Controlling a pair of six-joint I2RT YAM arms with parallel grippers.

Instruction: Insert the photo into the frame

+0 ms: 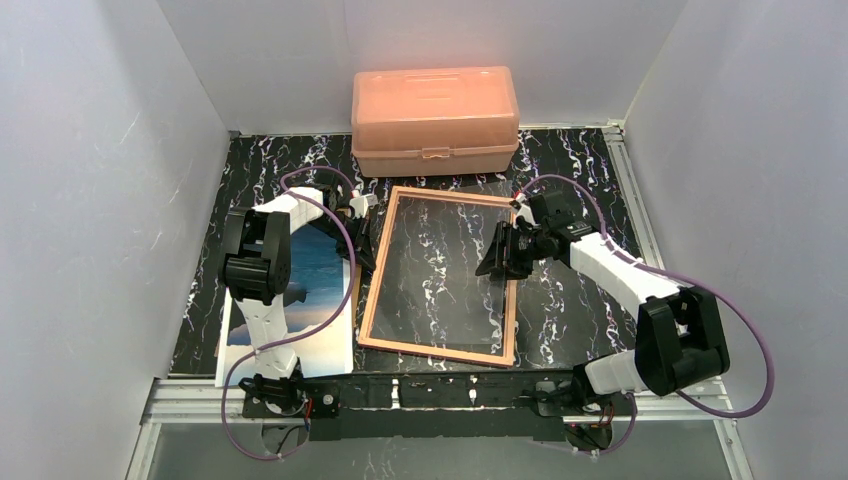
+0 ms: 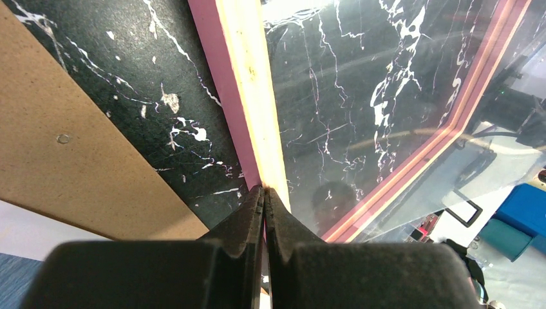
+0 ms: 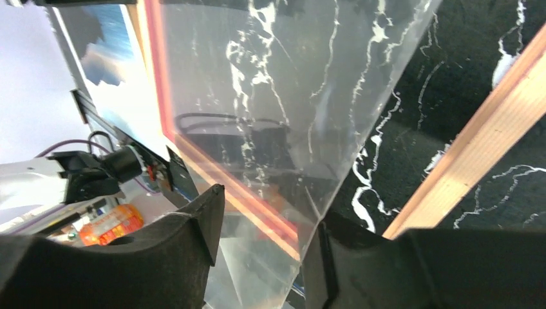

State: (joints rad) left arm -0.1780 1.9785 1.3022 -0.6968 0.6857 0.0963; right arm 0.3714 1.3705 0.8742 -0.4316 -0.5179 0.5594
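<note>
- Black marble-patterned tabletop [image 1: 552, 322], walled in by plain white panels on three sides, carries everything; a silver aluminium rail [image 1: 190, 396] runs along its near edge, where both arm bases are bolted.
- Nearest, on the left, the large paper photo of blue sky, sea and white clouds [image 1: 325, 300] lies picture-up on the table. It sits just beside the frame's left rail and partly under the left arm.
- A plain brown backing board [image 2: 58, 148] shows next to it in the left wrist view.
- In the middle lies the large thin-bordered picture frame [image 1: 437, 349], its tan-orange back edge upward and its pink side showing at the left rail.
- The left gripper [image 2: 264, 192] sits at that left rail about midway along, fingers pressed almost together, tips against the rail's thin edge.
- The clear pane [image 3: 277, 84] is tilted up on the right, with marble visible between its edge and the tan rail.
- The right gripper [image 3: 267, 212] has its fingers spread, the pane's edge passing between them.
- Farthest, against the back wall, stands a salmon-pink plastic lidded box [image 1: 435, 120], apart from the frame.
</note>
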